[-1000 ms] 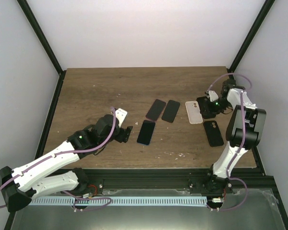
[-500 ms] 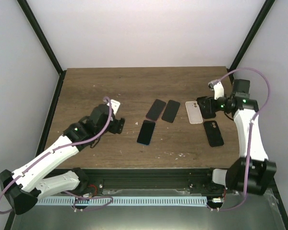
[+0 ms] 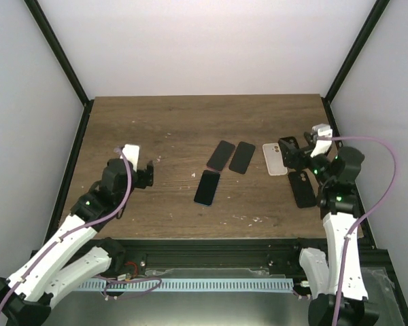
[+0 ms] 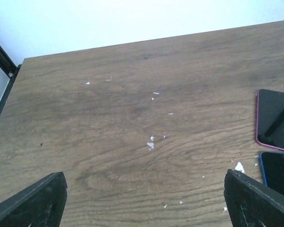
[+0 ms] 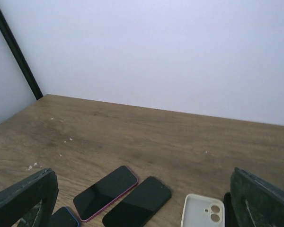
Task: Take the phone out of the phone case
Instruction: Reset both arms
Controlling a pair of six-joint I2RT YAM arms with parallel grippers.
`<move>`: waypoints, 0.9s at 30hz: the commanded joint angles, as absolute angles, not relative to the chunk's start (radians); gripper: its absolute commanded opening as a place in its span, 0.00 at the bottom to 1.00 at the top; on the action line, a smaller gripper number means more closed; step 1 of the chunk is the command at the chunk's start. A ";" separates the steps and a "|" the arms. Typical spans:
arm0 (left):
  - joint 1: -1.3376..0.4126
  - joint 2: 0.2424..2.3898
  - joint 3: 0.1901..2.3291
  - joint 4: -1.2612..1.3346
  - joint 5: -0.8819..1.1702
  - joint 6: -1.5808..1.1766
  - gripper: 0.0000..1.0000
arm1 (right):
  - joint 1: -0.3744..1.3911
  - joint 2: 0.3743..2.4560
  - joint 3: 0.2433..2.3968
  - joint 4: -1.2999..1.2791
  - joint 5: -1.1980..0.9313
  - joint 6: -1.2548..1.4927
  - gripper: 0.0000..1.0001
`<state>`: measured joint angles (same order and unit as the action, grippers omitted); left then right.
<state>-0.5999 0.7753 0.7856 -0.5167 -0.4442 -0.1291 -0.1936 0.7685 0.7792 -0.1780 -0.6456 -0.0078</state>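
Observation:
An empty white phone case (image 3: pixel 275 159) (image 5: pixel 202 211) lies inside-up right of the table's middle. Just left of it are a bare black phone (image 3: pixel 242 157) (image 5: pixel 137 202) and a pink-edged phone (image 3: pixel 221 155) (image 5: pixel 105 192) (image 4: pixel 274 120). A blue-edged phone (image 3: pixel 207 187) (image 4: pixel 277 168) lies nearer the front. My right gripper (image 3: pixel 285 153) (image 5: pixel 144 208) hovers just right of the white case, open wide and holding nothing. Far to the left, my left gripper (image 3: pixel 149 174) (image 4: pixel 149 208) is open over bare wood, well clear of the phones.
A black phone-shaped piece (image 3: pixel 302 188) lies near the right arm, in front of the white case. Small white crumbs (image 4: pixel 150 144) dot the wooden table (image 3: pixel 163 129). Black frame posts and white walls close in the back and sides.
The left arm drew back to the left, away from the blue-edged phone. The right arm swung back and its gripper opened wide beside the white case.

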 commanded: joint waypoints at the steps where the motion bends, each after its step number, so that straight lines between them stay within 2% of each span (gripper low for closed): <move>1: -0.592 0.684 0.725 -0.422 -0.487 -0.138 0.91 | -0.196 0.704 0.616 0.026 -0.571 0.116 1.00; 8: -0.591 0.626 0.680 -0.386 -0.494 -0.112 0.89 | -0.211 0.682 0.599 0.038 -0.685 0.187 1.00; 27: -0.592 0.683 0.698 -0.413 -0.453 -0.131 0.88 | -0.219 0.704 0.626 0.018 -0.573 0.227 1.00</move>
